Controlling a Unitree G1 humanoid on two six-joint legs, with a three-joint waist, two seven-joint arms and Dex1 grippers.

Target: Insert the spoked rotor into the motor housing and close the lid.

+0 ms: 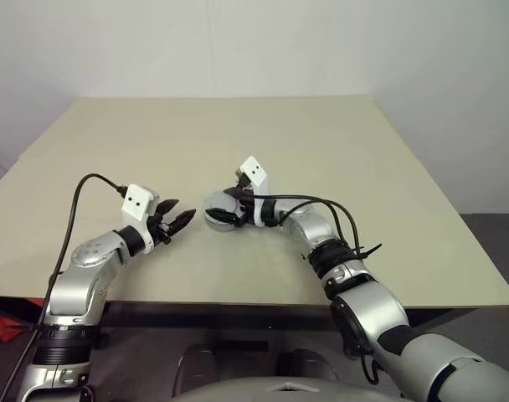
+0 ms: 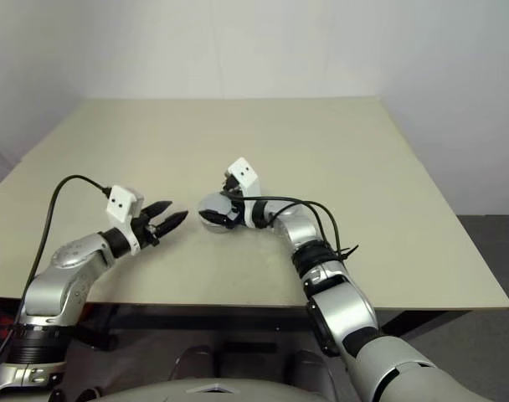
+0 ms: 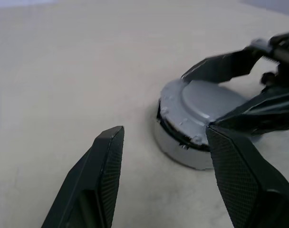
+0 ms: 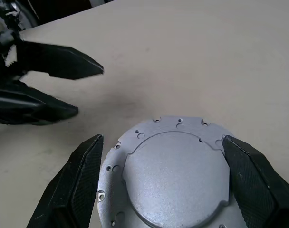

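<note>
Near the middle of the table the lid is lying flat on top of the housing, so the round unit is looking closed up. That lid is a matte silvery disc with a raised, smooth round centre and a flatter outer flange dotted with small drilled holes, and its rim is looking slightly notched rather than perfectly circular. Just under the lid's edge a thin dark seam is showing, and below that the housing's pale, smooth side wall is sitting right on the tabletop. Can't tell whether the rotor is inside, since the lid is covering everything.

Right gripper is straddling the lid, fingers spread wide, one black finger out past each side of the rim and not pinching anything as far as I can see. The fingers are wedge-shaped and tapered, with a fine cross-hatched grip texture on the inner faces.

Left gripper is hovering just beside the unit on the robot's left, partly open and holding nothing, its two pointed tips aiming toward the housing without touching it.

Table itself is a plain beige board, flat and matte, faintly speckled up close.
</note>
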